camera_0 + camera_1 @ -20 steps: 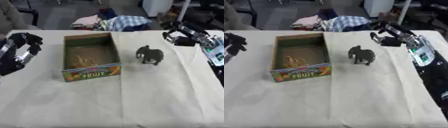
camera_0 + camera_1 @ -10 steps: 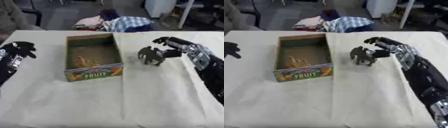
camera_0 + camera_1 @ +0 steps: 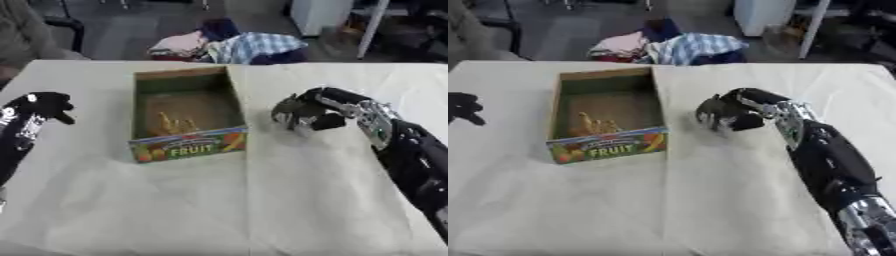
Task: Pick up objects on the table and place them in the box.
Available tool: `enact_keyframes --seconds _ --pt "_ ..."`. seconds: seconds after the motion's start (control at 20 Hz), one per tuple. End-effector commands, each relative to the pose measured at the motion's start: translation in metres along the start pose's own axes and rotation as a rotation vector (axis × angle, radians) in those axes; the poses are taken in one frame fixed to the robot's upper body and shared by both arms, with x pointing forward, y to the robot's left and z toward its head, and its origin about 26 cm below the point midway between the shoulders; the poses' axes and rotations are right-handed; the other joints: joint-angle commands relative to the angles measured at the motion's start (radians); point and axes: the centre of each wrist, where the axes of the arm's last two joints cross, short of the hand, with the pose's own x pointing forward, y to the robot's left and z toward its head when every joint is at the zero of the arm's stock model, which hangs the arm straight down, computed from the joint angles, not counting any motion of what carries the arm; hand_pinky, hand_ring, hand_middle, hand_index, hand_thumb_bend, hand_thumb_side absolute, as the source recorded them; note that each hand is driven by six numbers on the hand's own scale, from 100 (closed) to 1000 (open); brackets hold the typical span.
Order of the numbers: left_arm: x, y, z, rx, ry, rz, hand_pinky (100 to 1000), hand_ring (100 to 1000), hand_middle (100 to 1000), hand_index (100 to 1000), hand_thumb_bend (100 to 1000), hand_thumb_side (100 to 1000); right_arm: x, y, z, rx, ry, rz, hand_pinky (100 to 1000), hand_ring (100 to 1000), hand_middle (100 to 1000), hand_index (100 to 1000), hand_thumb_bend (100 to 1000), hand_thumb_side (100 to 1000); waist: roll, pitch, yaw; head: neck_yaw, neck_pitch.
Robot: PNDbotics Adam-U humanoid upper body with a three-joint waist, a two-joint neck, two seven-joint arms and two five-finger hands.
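One right hand [image 3: 317, 114], fingers curled round toy elephant [image 3: 289, 113] on counter [image 3: 262, 200], right of fruit box [image 3: 186, 116]. Left hand [image 3: 39, 105] at left edge, fingers open, holding nothing.

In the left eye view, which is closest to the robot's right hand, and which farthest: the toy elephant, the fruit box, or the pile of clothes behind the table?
From the right hand:
1. Toy elephant, within the curled fingers.
2. Fruit box, to the hand's left on the table.
3. Pile of clothes, beyond the table's far edge.
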Motion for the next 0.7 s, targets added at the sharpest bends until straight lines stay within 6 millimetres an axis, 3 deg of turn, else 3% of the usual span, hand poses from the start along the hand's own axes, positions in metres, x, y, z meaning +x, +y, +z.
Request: enact_keyframes --seconds 0.05,0.3,0.5,0.7 --pt "0.0042 0.0044 -0.0013 0.005 -0.013 -0.012 881 568 599 743 241 814 0.0002 -0.0152 0.0003 -0.058 -0.009 0.044 731 752 650 777 130 671 0.002 -0.009 0.001 -0.001 0.005" --pt "0.0022 0.0026 0.0001 0.004 -0.004 -0.004 882 567 600 745 236 823 0.0005 -0.0137 0.0001 -0.063 -0.008 0.076 693 704 583 743 131 569 0.002 -0.009 0.002 -0.001 0.005" --pt "0.0013 0.0018 0.0007 0.002 0.000 0.000 882 566 600 745 230 831 0.0004 -0.0130 0.0002 -0.077 -0.004 0.089 624 563 450 617 100 418 0.002 -0.010 0.003 -0.001 0.005" --pt "0.0004 0.0010 0.0012 0.001 0.004 0.005 882 564 600 746 218 848 0.0019 -0.0174 -0.0006 -0.123 -0.012 0.089 595 480 342 507 100 348 0.001 -0.011 0.003 -0.001 0.005"
